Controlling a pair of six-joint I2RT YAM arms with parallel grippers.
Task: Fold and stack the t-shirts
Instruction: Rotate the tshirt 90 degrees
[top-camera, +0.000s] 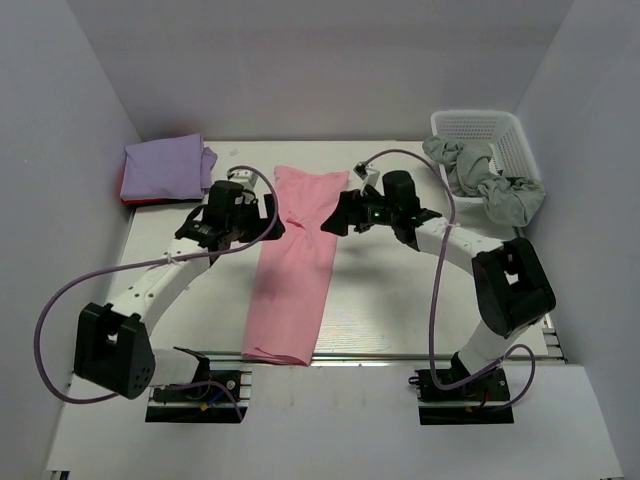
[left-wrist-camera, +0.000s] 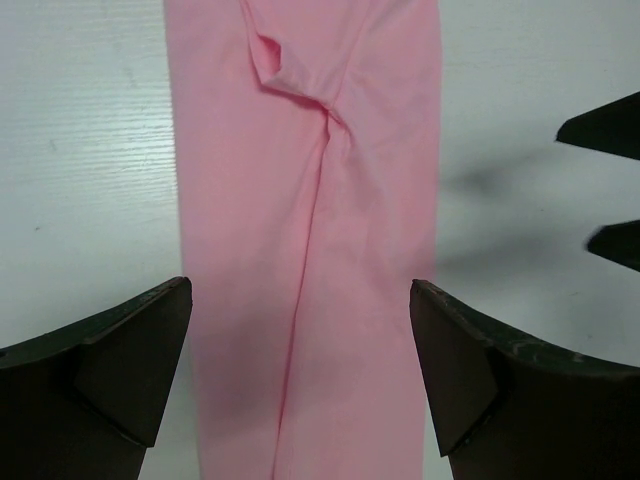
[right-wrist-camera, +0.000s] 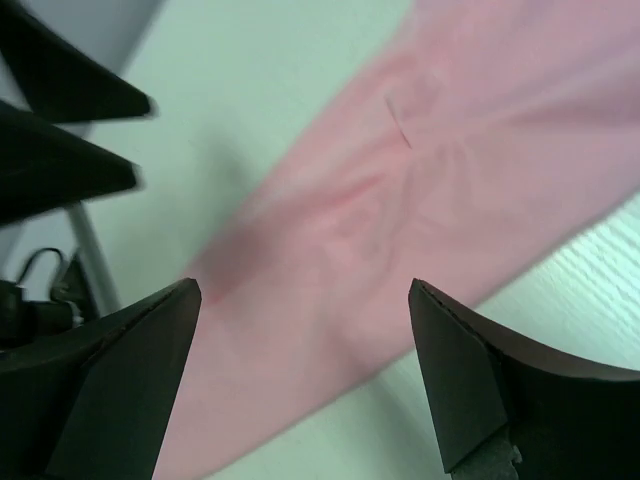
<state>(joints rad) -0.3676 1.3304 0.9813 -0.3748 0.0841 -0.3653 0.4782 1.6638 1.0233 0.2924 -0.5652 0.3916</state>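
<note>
The light pink t-shirt (top-camera: 295, 265) lies folded into a long narrow strip down the middle of the table, wrinkled near its far end. My left gripper (top-camera: 272, 216) hovers at its left edge, open, the strip (left-wrist-camera: 300, 200) running between the fingers with nothing held. My right gripper (top-camera: 334, 220) faces it from the right edge, open above the pink cloth (right-wrist-camera: 420, 180). A folded lavender t-shirt (top-camera: 165, 168) rests at the back left on a red one, of which only a thin edge (top-camera: 140, 202) shows.
A white basket (top-camera: 510, 135) stands at the back right with grey cloth (top-camera: 490, 185) spilling over its rim. White walls enclose the table on three sides. The arm bases and cables sit at the near edge.
</note>
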